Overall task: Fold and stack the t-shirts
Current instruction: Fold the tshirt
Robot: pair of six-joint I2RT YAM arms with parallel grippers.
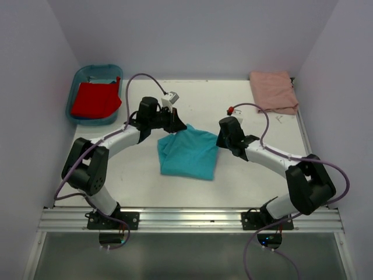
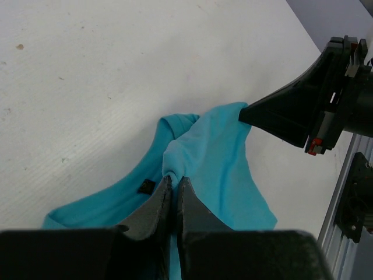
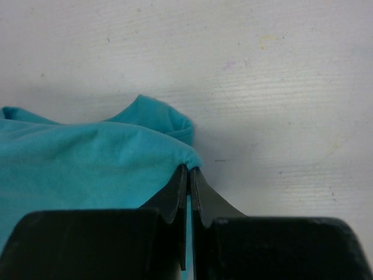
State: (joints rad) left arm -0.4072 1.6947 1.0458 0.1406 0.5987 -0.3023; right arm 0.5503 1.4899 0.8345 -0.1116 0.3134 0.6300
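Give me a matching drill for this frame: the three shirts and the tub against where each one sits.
Column 1
1. turquoise soft cloth t-shirt
2. red soft cloth t-shirt
3. pale salmon-pink cloth t-shirt
4. blue plastic tub

Column 2
A. folded, at the far right corner of the white table
B. at the far left corner, holding a shirt
C. mid-table, pinched by the left claw and the right claw
D. lying in the tub

Pairs: 1-C, 2-D, 3-A, 4-B.
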